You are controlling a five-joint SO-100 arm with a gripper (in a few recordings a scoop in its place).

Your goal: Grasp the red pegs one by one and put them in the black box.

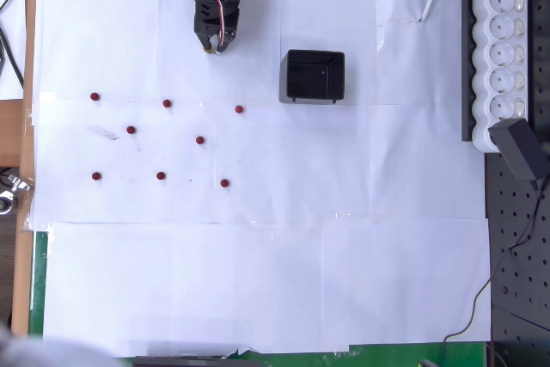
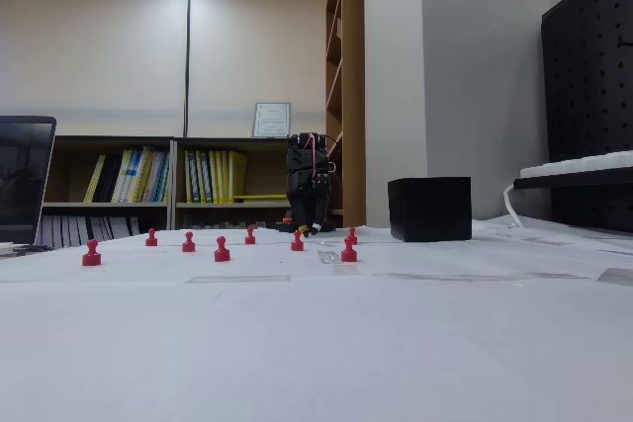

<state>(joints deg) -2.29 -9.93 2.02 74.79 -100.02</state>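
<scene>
Eight red pegs (image 1: 167, 103) on paper, black box (image 1: 314, 76) interior dark (contents unclear), gripper (image 1: 216, 43) jaw state indiscernible.

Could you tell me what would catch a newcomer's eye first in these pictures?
Eight red pegs dot the white paper left of centre in the overhead view, all standing upright in the fixed view. The black box sits to their upper right, with no pegs visible inside it, and the black arm's gripper hangs at the top, above the pegs.

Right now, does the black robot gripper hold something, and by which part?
Nothing is held. The black two-finger gripper hangs apart from all eight small dark-red pegs, which stand on the white paper.
</scene>
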